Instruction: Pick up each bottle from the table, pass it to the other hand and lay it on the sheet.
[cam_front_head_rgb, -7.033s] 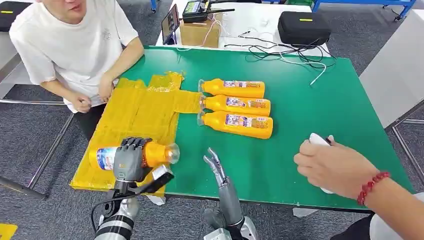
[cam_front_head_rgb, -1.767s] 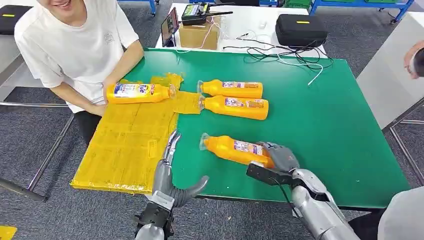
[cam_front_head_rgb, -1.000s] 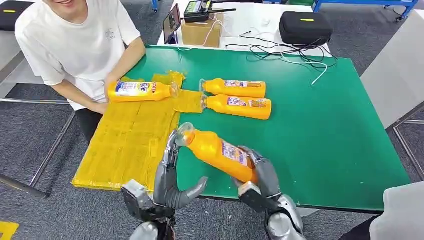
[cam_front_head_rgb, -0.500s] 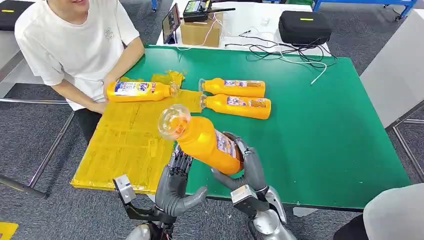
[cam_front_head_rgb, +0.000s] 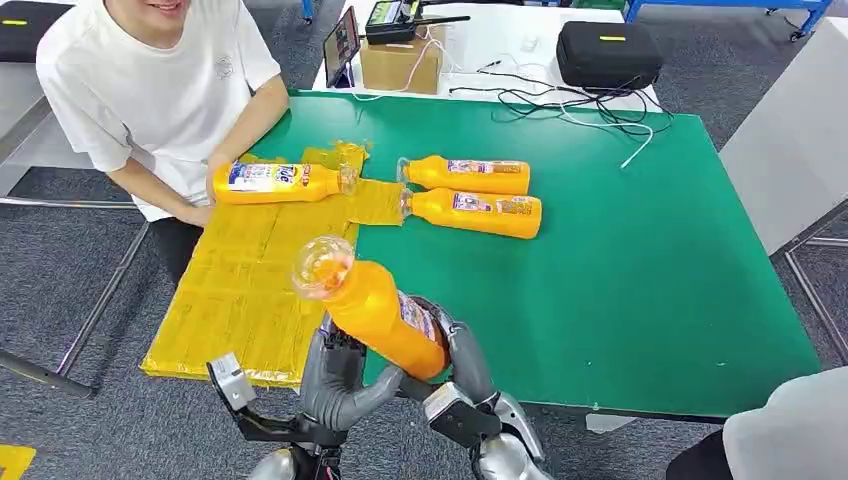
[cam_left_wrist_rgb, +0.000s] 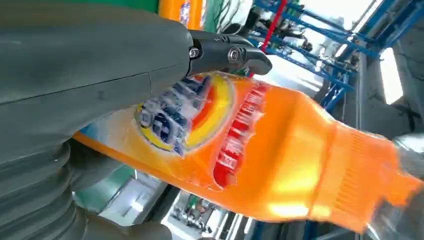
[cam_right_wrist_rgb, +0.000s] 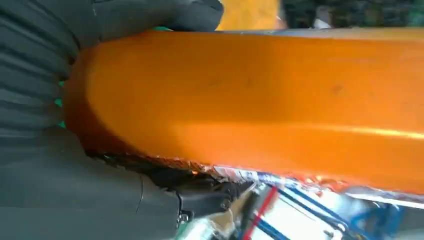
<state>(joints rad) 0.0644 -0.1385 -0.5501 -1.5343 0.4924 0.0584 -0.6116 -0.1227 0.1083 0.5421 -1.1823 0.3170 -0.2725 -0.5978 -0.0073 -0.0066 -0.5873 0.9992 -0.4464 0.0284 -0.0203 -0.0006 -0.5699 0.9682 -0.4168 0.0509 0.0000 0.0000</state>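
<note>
My right hand (cam_front_head_rgb: 458, 358) grips an orange bottle (cam_front_head_rgb: 378, 316) by its base and holds it tilted in the air, with its clear cap (cam_front_head_rgb: 322, 267) toward the yellow sheet (cam_front_head_rgb: 250, 290). My left hand (cam_front_head_rgb: 335, 372) is raised just beneath the bottle, fingers behind it and thumb spread under it. In the left wrist view the labelled bottle (cam_left_wrist_rgb: 240, 145) lies across the palm. The right wrist view has the bottle's orange body (cam_right_wrist_rgb: 260, 100) pressed into that hand. Two more orange bottles (cam_front_head_rgb: 468, 176) (cam_front_head_rgb: 476, 212) lie on the green table (cam_front_head_rgb: 640, 270). Another bottle (cam_front_head_rgb: 282, 182) lies on the sheet.
A person in a white shirt (cam_front_head_rgb: 160, 90) sits at the table's far left with a hand on the sheet's bottle. Behind the table are a black case (cam_front_head_rgb: 606, 55), a cardboard box (cam_front_head_rgb: 399, 64) and cables (cam_front_head_rgb: 570, 112). Another person's sleeve (cam_front_head_rgb: 785, 440) is at the near right.
My right hand took a third bottle off the table, lifted it and carried it left over my left hand. A person moved the earlier bottle to the sheet's far end.
</note>
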